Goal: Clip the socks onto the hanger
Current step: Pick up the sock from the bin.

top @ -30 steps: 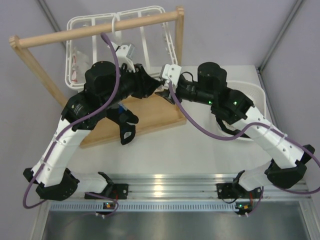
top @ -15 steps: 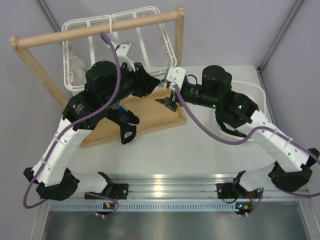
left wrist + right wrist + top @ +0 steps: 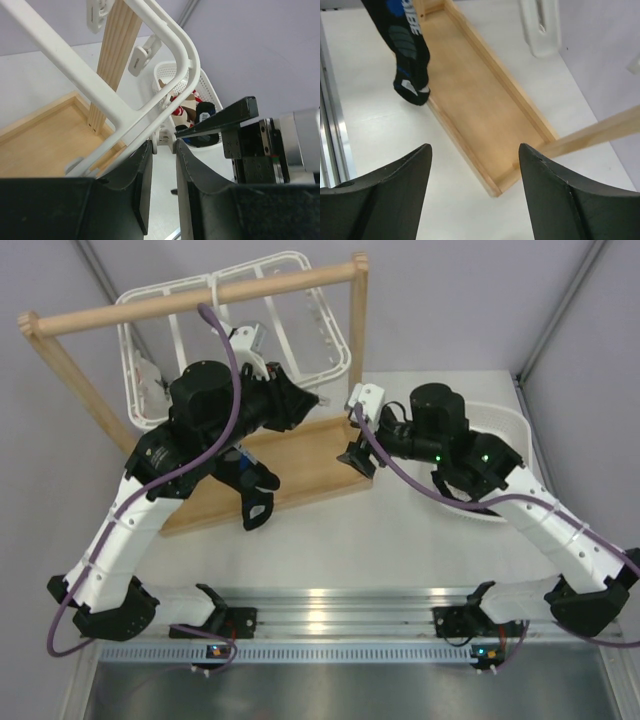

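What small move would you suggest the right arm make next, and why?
Probably move the right gripper over the basket to fetch the next piece. Its jaws stand open and empty, a sock already dangles in the air, and the basket shows more fabric inside, so going for that seems the sensible step.

We see the right gripper (image 3: 475,150) with its two black fingers wide apart and nothing between them. Under them a shallow light wooden tray (image 3: 480,105) lies on the white table (image 3: 365,145). A black fabric sock with blue and white patches (image 3: 407,50) hangs over one long rim of the tray.
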You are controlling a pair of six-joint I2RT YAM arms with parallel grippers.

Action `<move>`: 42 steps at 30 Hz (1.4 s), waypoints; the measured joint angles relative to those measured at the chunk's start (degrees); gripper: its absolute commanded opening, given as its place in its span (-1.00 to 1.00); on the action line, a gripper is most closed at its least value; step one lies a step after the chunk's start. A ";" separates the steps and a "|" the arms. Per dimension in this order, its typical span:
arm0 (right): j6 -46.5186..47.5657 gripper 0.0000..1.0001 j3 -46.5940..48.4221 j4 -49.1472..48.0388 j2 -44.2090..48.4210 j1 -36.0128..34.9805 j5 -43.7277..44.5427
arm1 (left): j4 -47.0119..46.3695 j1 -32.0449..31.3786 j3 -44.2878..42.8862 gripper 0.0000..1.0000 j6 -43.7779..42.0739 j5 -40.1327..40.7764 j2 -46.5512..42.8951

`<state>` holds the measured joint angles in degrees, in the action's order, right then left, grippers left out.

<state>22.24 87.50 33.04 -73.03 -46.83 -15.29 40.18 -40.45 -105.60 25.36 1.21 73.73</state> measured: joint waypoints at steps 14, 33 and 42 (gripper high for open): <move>6.45 0.02 -11.91 1.44 7.69 22.80 -3.34 | 0.02 0.20 0.02 -1.00 0.07 -0.33 -0.02; 41.13 -0.25 -14.43 22.16 -1.51 47.06 -10.71 | 0.57 0.50 0.02 -1.00 0.07 -0.96 -0.94; 51.58 0.15 -26.25 28.17 7.63 50.64 -17.70 | 0.57 0.66 0.02 -1.00 0.04 -1.22 -0.94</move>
<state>73.82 61.25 61.21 -65.41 3.81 -32.99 40.75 -39.79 -105.58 25.41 -0.01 72.79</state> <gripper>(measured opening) 0.553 0.215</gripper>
